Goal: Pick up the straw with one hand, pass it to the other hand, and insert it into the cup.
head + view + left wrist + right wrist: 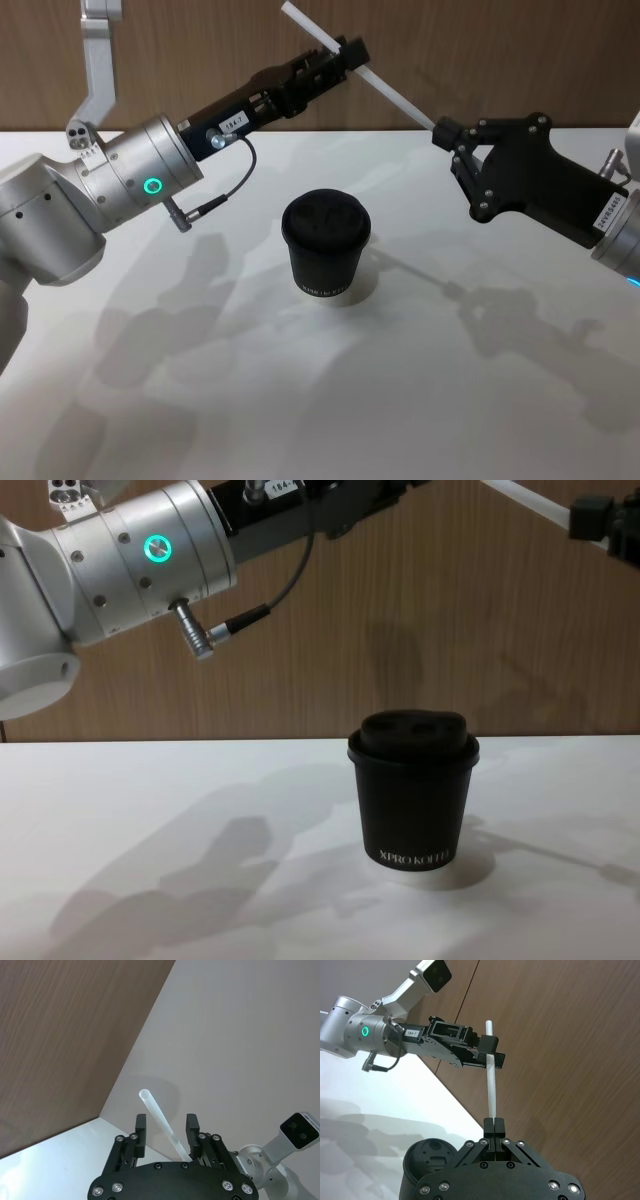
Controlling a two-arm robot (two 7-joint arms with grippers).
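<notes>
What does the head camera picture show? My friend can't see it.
The right claw pinches one end of a white straw, held slanted in the air. The straw's other part passes between the open fingers of the left claw. Below them a black lidded cup stands on the white table.

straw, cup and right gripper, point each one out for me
straw [400,99]: head view, on the bare white shaft, lower half
cup [413,800]: chest view, on the side wall above the lettering
right gripper [494,1122]: right wrist view, at the fingertips shut on the straw's end
</notes>
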